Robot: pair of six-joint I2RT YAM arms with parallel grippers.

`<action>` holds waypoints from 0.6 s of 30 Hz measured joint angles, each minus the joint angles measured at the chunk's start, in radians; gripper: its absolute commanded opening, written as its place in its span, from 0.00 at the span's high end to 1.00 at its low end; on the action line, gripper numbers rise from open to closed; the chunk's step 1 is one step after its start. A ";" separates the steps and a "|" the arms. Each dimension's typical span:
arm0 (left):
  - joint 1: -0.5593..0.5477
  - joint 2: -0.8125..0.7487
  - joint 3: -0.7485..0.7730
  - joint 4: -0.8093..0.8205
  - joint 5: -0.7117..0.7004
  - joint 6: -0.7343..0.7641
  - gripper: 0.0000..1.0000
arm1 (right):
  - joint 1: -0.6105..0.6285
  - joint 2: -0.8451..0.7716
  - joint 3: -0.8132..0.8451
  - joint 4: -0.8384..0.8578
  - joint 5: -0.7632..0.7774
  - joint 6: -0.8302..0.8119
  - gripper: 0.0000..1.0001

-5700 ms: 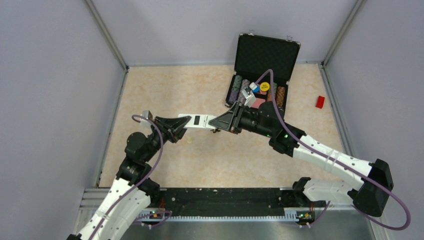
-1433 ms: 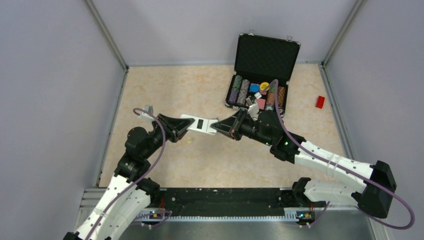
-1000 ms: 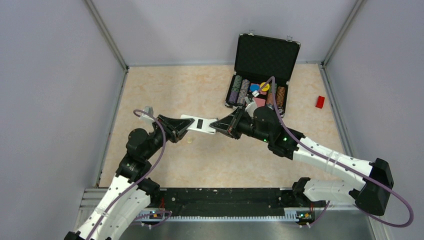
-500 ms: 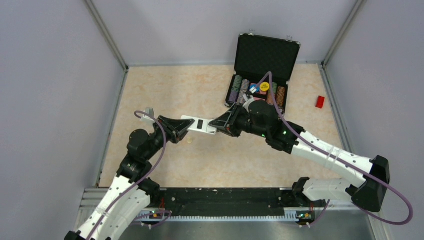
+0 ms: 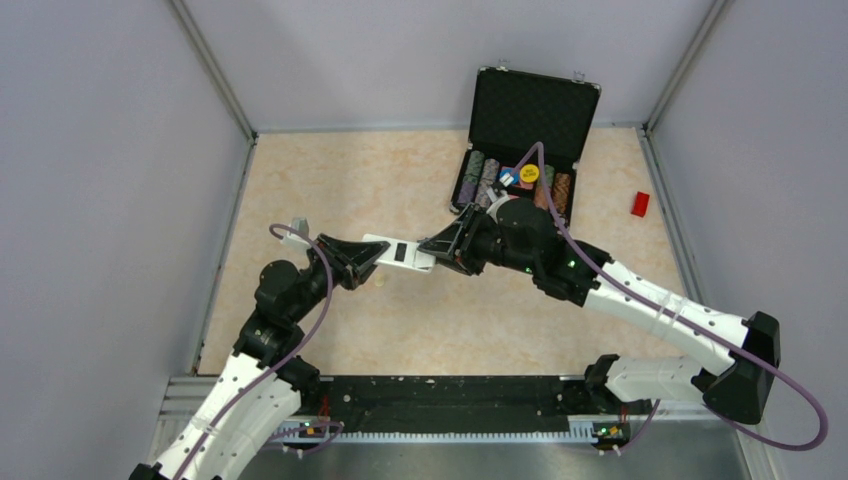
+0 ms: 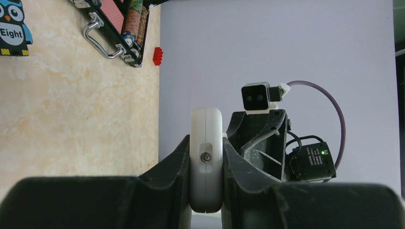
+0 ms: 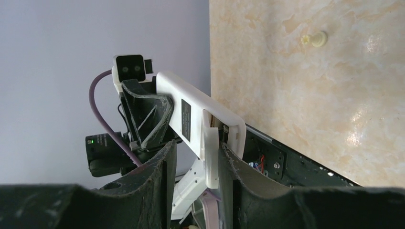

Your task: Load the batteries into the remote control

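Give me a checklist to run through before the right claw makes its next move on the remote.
1. Grip of left claw on remote control: ok, clamped on one end.
2. Grip of right claw: not ok; jaws parted, with a gap beside the white panel between them.
3. Remote's battery bay exposed: cannot tell.
4. Location of batteries: cannot tell; none visible in any view.
5. Loose cream peg clear of both claws: ok.
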 measured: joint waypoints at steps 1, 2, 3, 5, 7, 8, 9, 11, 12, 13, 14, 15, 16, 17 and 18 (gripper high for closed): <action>0.000 0.000 0.000 0.000 0.000 0.000 1.00 | 0.000 0.000 0.004 -0.006 0.000 -0.001 0.64; 0.000 0.000 -0.001 0.000 0.000 0.000 1.00 | 0.000 0.000 0.005 -0.010 0.000 -0.002 0.64; 0.000 0.000 -0.001 0.000 -0.001 0.000 1.00 | 0.000 0.000 0.005 -0.013 0.001 -0.003 0.64; 0.000 0.000 -0.001 -0.002 -0.002 0.002 1.00 | 0.000 0.000 0.006 -0.018 0.001 -0.003 0.63; 0.000 0.000 -0.002 -0.003 -0.001 0.003 1.00 | 0.000 0.000 0.006 -0.019 0.001 -0.003 0.64; 0.000 0.000 -0.002 -0.003 -0.001 0.003 1.00 | 0.000 0.000 0.006 -0.019 0.001 -0.003 0.64; 0.000 0.000 -0.003 -0.003 -0.001 0.003 1.00 | 0.000 0.000 0.006 -0.021 0.001 -0.003 0.64; 0.000 0.000 -0.004 -0.003 -0.002 0.004 1.00 | 0.000 -0.001 0.006 -0.025 0.001 -0.003 0.65; 0.000 0.000 -0.005 -0.003 -0.003 0.004 1.00 | 0.000 -0.002 0.006 -0.027 0.002 -0.003 0.65; 0.000 0.000 -0.005 -0.003 -0.003 0.004 1.00 | 0.000 -0.003 0.006 -0.029 0.002 -0.002 0.65; 0.000 0.000 -0.006 -0.003 -0.003 0.004 1.00 | 0.000 -0.003 0.006 -0.030 0.002 -0.002 0.65; 0.000 0.000 -0.006 -0.003 -0.003 0.004 1.00 | 0.000 -0.005 0.006 -0.034 0.002 -0.002 0.65; 0.000 0.000 -0.006 -0.003 -0.004 0.004 1.00 | 0.000 -0.008 0.005 -0.039 0.002 -0.002 0.65; 0.000 0.000 -0.006 -0.003 -0.006 0.004 1.00 | 0.000 -0.011 0.005 -0.042 0.002 -0.002 0.65; 0.000 -0.001 -0.006 -0.003 -0.008 0.004 1.00 | 0.000 -0.015 0.005 -0.047 0.002 -0.002 0.65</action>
